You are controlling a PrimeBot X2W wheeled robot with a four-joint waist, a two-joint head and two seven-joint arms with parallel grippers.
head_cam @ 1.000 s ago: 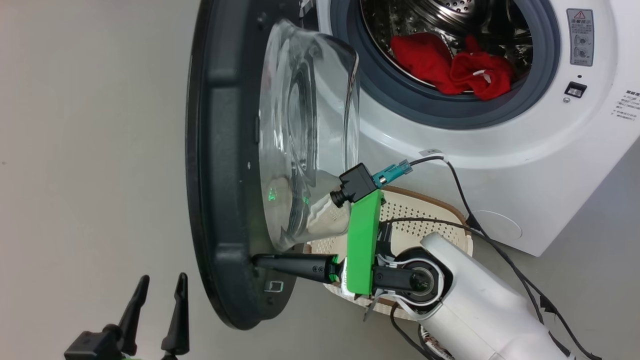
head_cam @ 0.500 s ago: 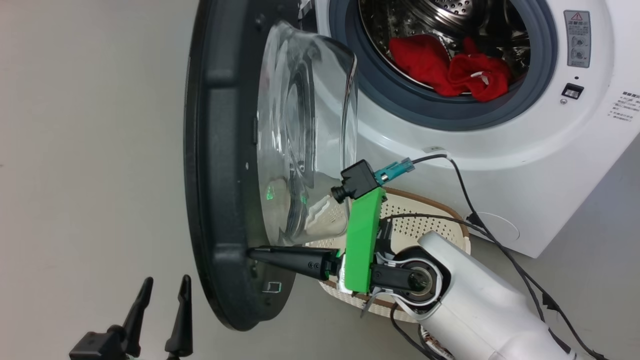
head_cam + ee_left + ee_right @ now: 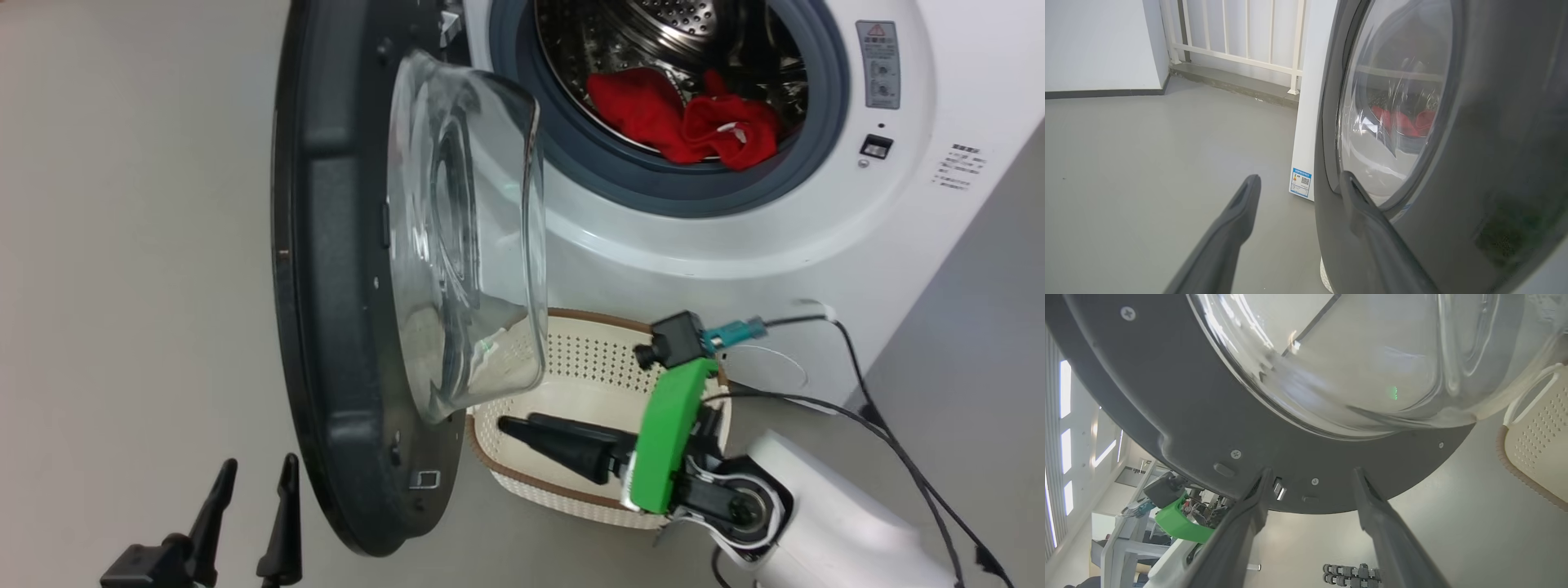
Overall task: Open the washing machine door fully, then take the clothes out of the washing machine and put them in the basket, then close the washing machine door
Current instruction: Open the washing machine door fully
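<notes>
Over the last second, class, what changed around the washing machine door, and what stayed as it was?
The right pincer came off the inner rim of the washing machine door, opened, and drew back over the basket. The head view shifted too. The clothes stay in the drum, the basket empty, the left pincer open and idle.

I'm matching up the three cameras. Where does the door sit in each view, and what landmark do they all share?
Head view: the door stands edge-on, left of centre, running top to bottom.
Left wrist view: the door takes the right half, outer face to the camera.
Right wrist view: the door arcs across the upper part, inner face showing.
Shared landmark: its glass window.
</notes>
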